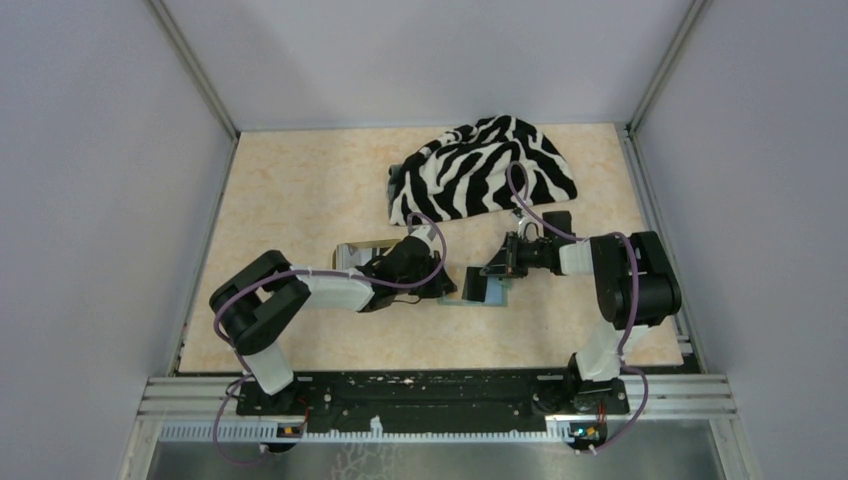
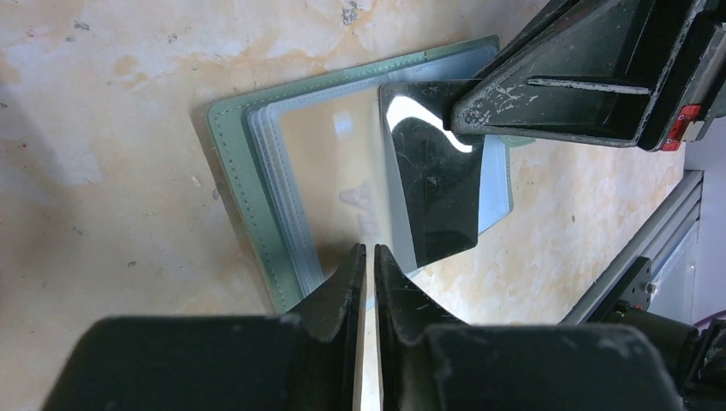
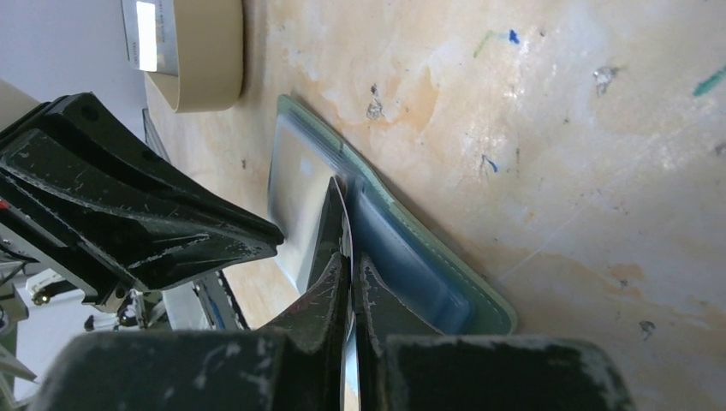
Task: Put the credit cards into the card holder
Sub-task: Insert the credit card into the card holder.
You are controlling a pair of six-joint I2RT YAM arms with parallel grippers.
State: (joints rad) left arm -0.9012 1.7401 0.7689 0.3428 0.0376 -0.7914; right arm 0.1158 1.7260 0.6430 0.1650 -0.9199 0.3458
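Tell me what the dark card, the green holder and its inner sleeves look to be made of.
The dark card: hard glossy plastic, judging by the sharp white glare on its face. The card holder: matte sage-green faux leather or vinyl, probably, with a stitched seam running along its edge. Its sleeves: thin clear flexible plastic, it seems, see-through with a soft sheen and layered edges.

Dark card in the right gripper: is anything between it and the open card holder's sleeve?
Nothing visible. The dark card overlaps the card holder; the left gripper sits at its edge, beside the card.
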